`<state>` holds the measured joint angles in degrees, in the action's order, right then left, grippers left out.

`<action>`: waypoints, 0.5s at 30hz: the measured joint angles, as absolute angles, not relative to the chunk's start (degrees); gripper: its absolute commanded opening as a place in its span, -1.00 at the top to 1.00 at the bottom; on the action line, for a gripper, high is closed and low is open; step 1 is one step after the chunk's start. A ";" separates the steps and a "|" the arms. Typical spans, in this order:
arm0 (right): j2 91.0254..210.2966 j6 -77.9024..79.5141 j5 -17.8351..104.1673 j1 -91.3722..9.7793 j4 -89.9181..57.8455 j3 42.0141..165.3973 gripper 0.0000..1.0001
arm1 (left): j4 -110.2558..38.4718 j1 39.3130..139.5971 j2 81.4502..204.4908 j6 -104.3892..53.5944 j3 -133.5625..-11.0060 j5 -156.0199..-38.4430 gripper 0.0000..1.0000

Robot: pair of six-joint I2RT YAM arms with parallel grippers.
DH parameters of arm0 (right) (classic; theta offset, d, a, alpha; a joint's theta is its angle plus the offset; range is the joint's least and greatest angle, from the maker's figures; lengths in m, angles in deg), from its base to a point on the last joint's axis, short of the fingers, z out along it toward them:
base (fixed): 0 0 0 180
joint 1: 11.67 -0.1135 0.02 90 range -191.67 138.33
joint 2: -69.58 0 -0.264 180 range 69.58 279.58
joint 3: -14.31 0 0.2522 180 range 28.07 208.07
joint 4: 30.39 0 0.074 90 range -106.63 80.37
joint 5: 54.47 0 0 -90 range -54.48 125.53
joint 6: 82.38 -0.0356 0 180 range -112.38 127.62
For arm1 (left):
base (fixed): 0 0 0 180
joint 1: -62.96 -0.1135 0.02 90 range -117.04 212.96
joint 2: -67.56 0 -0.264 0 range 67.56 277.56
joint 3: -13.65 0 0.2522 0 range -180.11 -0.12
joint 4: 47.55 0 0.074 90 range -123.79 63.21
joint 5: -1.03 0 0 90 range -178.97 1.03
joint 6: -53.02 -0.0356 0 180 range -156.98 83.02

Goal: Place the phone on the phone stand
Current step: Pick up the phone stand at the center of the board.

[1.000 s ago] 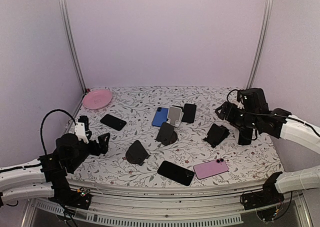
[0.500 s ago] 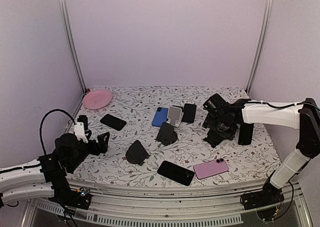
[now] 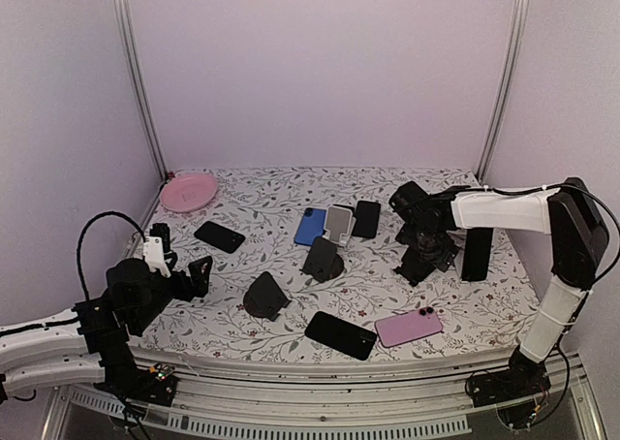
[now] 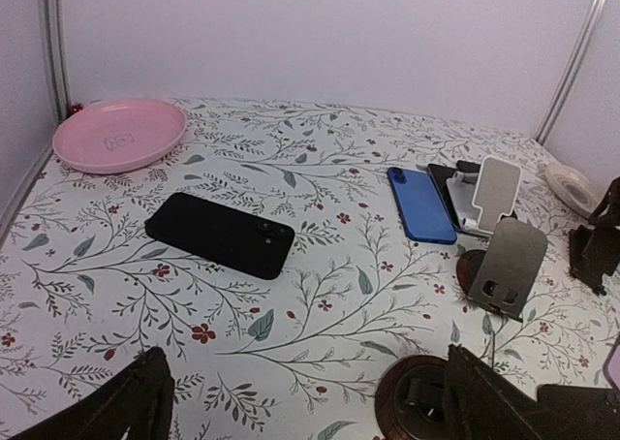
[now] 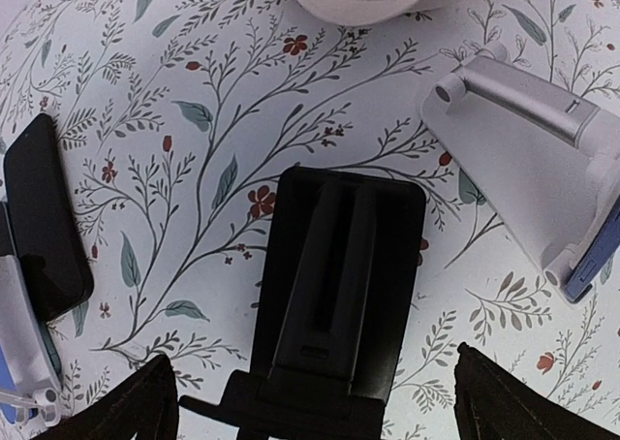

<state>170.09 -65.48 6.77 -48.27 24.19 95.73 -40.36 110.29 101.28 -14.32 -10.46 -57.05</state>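
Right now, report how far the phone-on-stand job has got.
Done: a black phone stands upright on the light-coloured stand at the right. In hand: the right gripper hovers open over the black stand, holding nothing; the left gripper is open and empty too. Left: pick up a phone, such as the pink phone lying flat near the front edge, and seat it on a stand.
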 measured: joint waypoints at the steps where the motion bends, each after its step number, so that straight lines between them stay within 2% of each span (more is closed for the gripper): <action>1: 170.31 -65.48 6.73 -47.98 24.16 95.73 -0.98 | -40.36 110.29 101.30 -14.30 -10.46 -57.05 -0.93; 9: 173.98 -64.34 7.60 -47.48 23.29 97.04 -1.00 | -40.38 110.29 101.61 -14.30 -10.46 -57.05 -0.93; 11: 174.22 -63.93 8.04 -47.50 22.53 97.11 -0.90 | -40.38 110.29 101.72 -14.30 -10.46 -57.05 -0.93; 15: 174.24 -62.55 8.72 -47.55 21.24 97.04 -0.57 | -40.38 110.29 101.72 -14.30 -10.46 -57.05 -0.93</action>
